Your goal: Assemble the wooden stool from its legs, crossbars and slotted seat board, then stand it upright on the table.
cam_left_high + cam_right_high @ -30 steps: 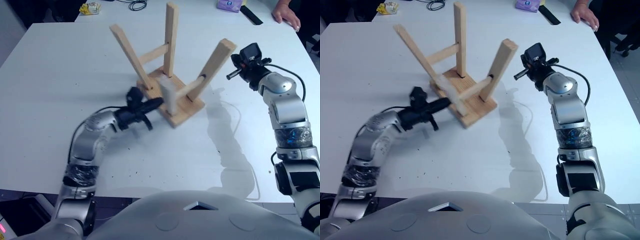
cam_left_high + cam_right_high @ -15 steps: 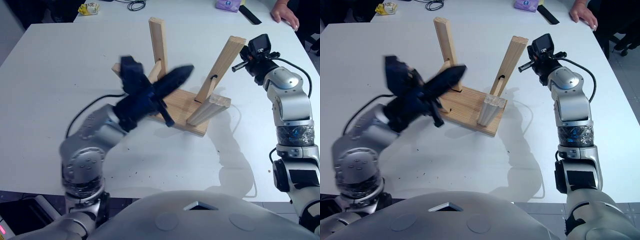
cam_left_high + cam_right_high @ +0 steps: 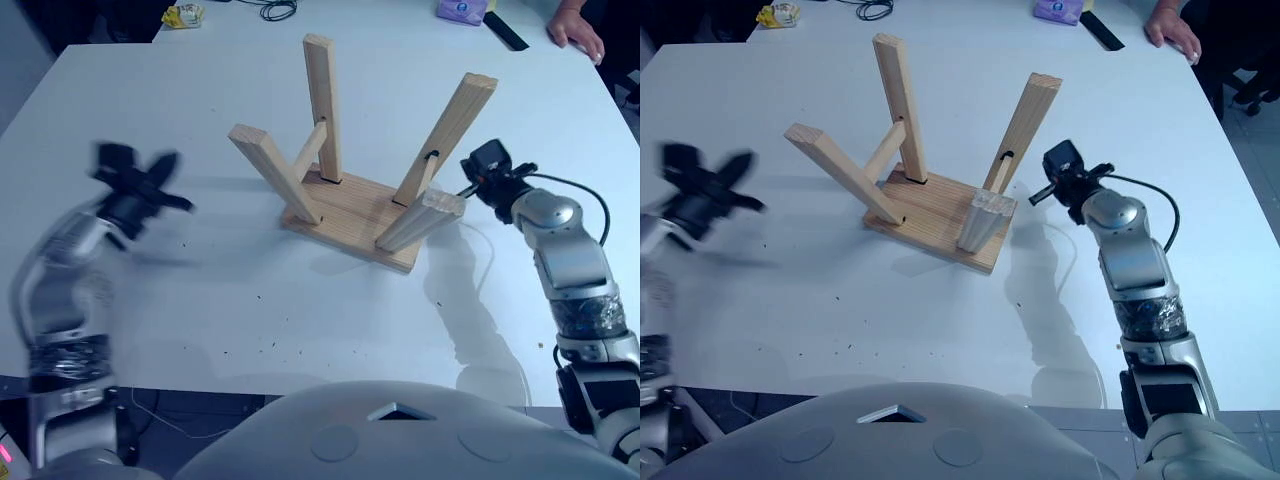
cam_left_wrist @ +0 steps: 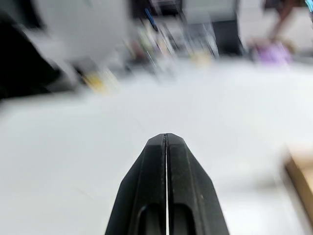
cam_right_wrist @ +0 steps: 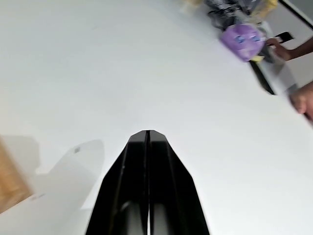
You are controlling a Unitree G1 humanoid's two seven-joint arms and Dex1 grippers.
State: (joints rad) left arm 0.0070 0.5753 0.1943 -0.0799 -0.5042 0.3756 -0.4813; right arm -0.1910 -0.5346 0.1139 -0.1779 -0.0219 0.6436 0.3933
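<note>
The wooden stool lies upside down, its seat board (image 3: 352, 222) flat on the white table (image 3: 300, 320) and its legs pointing up. A crossbar (image 3: 311, 150) joins the slanted left leg (image 3: 272, 172) to the tall back leg (image 3: 322, 105). My left gripper (image 3: 160, 190) hangs blurred over the table's left side, well apart from the stool; the left wrist view shows its fingers (image 4: 156, 147) shut on nothing. My right gripper (image 3: 466, 188) is shut and empty just right of the short front leg (image 3: 420, 215). Its fingers (image 5: 139, 142) are pressed together.
A purple packet (image 3: 460, 10), a black flat object (image 3: 505, 30) and a person's hand (image 3: 572, 25) are at the far right corner. A yellow item (image 3: 182, 15) and a cable (image 3: 275, 8) lie at the far edge. Bare tabletop surrounds the stool.
The stool turned on the table, still lying flat on its seat board. My left arm swung away from it to the table's left. My right gripper dropped from the right leg's top down beside the front leg.
</note>
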